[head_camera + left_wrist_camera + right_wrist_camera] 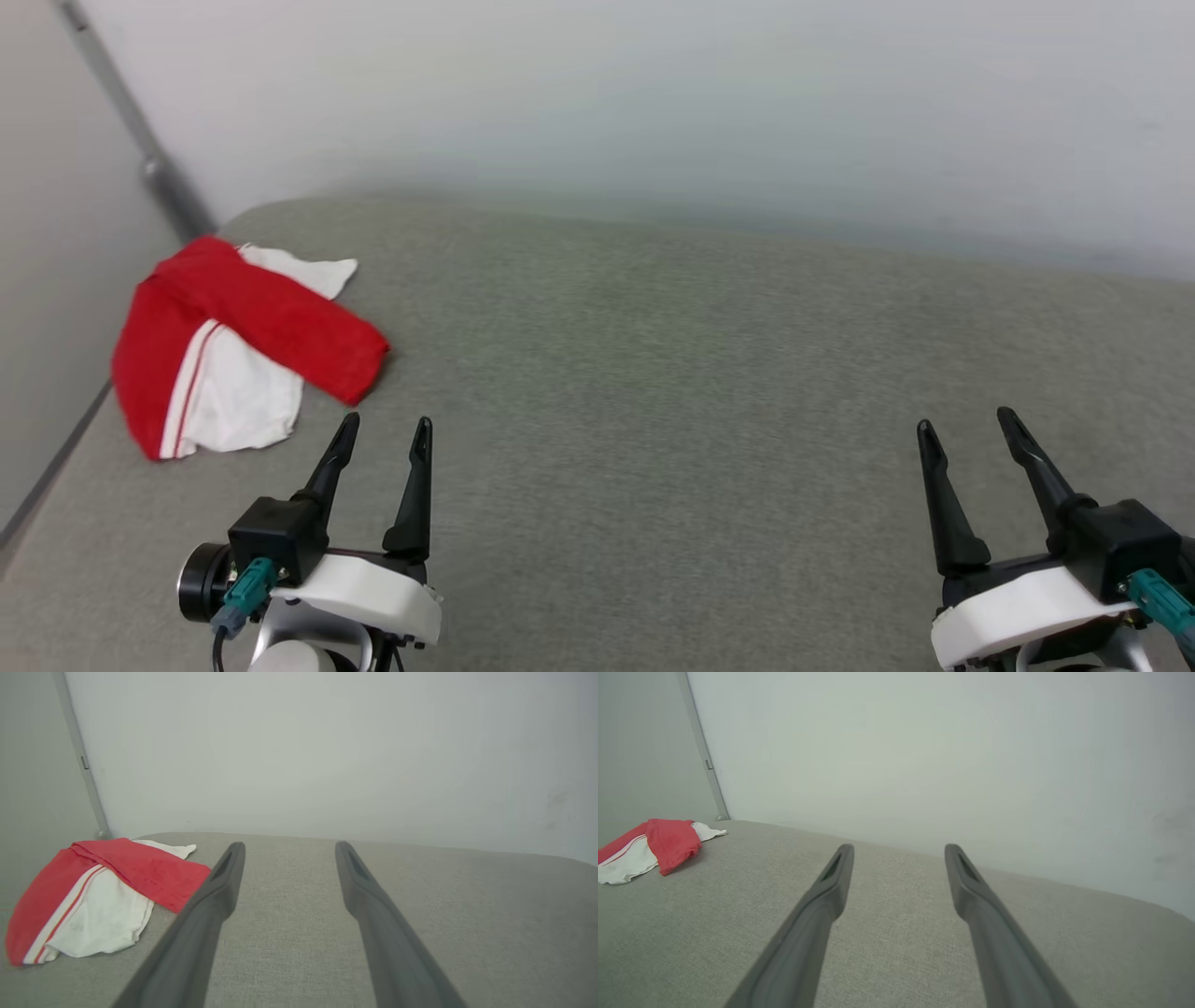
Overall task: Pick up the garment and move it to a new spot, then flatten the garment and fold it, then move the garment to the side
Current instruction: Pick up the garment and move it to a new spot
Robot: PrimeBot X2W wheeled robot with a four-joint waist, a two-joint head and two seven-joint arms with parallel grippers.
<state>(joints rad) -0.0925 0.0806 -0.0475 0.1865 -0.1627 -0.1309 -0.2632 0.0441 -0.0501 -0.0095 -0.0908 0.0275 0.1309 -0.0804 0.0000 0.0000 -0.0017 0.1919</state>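
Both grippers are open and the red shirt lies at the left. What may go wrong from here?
1. The garment lies bunched, a red fold across the white part; the left gripper may pinch one layer only and lift it twisted.
2. It sits near the grey surface's left edge; a nudge might push it off.

no readable text in any view, no labels, brands, numbers or signs, garment carries stripe trim only, no print, left hand and right hand unmarked
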